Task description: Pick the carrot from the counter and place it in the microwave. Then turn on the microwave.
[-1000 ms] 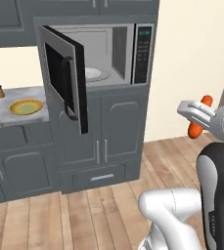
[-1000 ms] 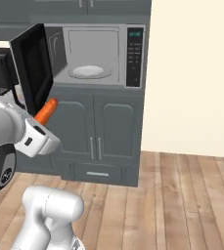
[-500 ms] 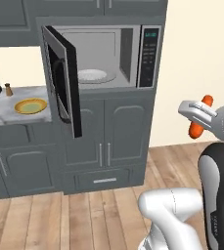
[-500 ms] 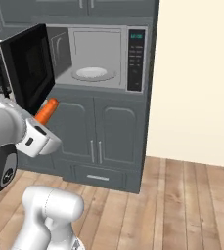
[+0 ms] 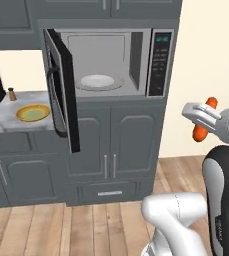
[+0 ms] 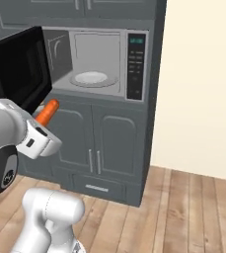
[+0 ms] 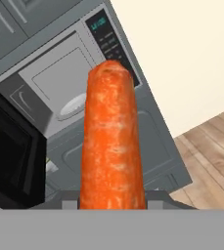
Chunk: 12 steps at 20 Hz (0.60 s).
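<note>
To the right of the open microwave (image 5: 111, 62), well clear of its front, the gripper (image 5: 202, 120) is clamped on the carrot (image 5: 204, 120) — the orange stick stands up between the jaws, its top poking above them. In the hand view the carrot (image 7: 112, 136) rises in front of the cavity and keypad. The microwave door (image 5: 61, 92) hangs swung out to the left, and a white turntable plate (image 5: 98, 81) lies bare inside. The carry is done well by swinging in from the right, away from the door edge, keeping the carrot level with the opening — then lowering it onto the turntable before releasing. The counter (image 5: 1, 120) lies far left.
</note>
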### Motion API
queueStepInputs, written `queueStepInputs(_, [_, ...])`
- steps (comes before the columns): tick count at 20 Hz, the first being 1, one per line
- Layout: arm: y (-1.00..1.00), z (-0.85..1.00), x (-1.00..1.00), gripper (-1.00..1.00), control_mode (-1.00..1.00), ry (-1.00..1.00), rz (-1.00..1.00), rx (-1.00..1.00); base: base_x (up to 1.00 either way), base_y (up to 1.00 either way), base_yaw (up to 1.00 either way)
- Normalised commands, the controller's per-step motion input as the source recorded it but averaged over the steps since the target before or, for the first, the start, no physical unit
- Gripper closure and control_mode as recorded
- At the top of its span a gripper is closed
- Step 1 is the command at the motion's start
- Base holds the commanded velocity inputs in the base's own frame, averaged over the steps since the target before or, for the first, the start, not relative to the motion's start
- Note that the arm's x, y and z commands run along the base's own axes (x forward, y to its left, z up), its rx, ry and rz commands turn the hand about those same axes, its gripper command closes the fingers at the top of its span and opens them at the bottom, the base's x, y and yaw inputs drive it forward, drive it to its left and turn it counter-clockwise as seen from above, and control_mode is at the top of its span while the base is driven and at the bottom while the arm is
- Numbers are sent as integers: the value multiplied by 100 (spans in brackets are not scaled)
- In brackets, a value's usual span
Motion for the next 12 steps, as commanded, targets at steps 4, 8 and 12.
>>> queueStepInputs(4, [0,0,0,100,100,0,0,0,44,-27,16])
queueStepInputs(8, [0,0,0,100,100,0,0,0,43,-37,16])
queueStepInputs(12, [0,0,0,100,100,0,0,0,40,-39,16])
